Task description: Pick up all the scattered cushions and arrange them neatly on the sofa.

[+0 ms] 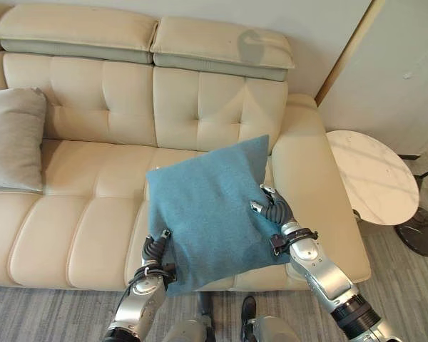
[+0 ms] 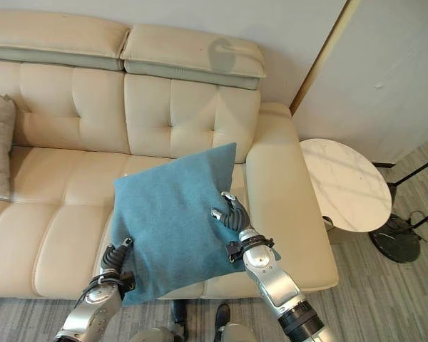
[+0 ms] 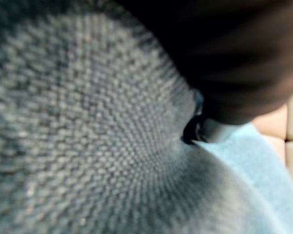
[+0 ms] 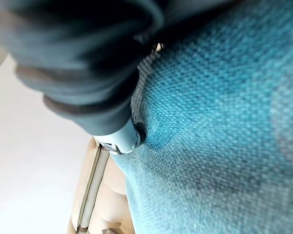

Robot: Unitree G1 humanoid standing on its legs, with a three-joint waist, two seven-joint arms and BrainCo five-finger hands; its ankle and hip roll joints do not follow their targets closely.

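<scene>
Even, bright daylight fills the room, with pale streaks across the round white marble side table point(image 1: 371, 174) at 3 o'clock. A soft grey shadow falls on the cream leather sofa's point(image 1: 93, 228) headrest at 1 o'clock. In both wrist views the square teal woven cushion point(image 1: 207, 214) sits too close and blurs; a dark shape looms unfocused.

No writing anywhere I can read

Nothing before me carries a letter, number, label or sign: the teal cushion point(image 1: 210, 210) I hold between my left hand point(image 1: 155, 249) and right hand point(image 1: 274, 206) is plain woven cloth, and up close its weave bears no tag or print. The cream sofa point(image 1: 93, 235), the grey cushion point(image 1: 13, 139) on it and the round white side table point(image 1: 374, 178) are unmarked too.
</scene>
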